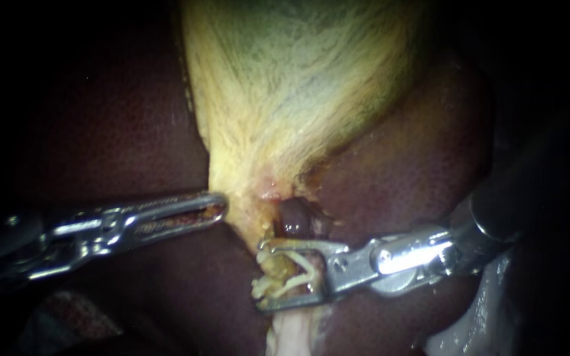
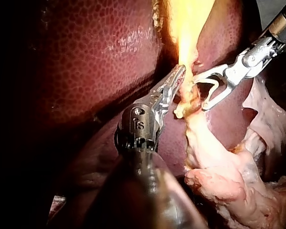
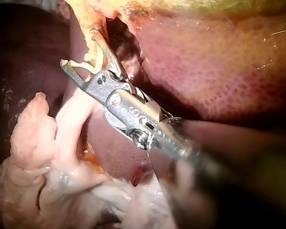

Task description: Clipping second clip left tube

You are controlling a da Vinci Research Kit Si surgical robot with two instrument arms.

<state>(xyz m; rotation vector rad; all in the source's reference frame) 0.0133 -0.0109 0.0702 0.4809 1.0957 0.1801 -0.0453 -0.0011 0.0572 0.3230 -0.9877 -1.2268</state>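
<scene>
So, two instruments: the left instrument [image 1: 218, 207] pinches the gallbladder [image 1: 285, 86] edge, the right instrument [image 1: 262, 277] gapes wide around the tube [image 1: 276, 265] just below, one pale clip [image 1: 301, 265] between its jaws.

The liver [image 1: 417, 165] is dark maroon, and in the wrist views it shows a fine honeycomb speckle of lighter red. The gallbladder [image 1: 298, 79] is pale yellow with grey-green streaks, reddish at its narrow end. The tube [image 1: 278, 264] is yellowish cream and the clip [image 1: 300, 271] is white. The left instrument [image 1: 222, 207] and right instrument [image 1: 262, 275] are shiny silver on dark shafts. The loose tissue [image 2: 214, 176] is pale pink and white.
</scene>
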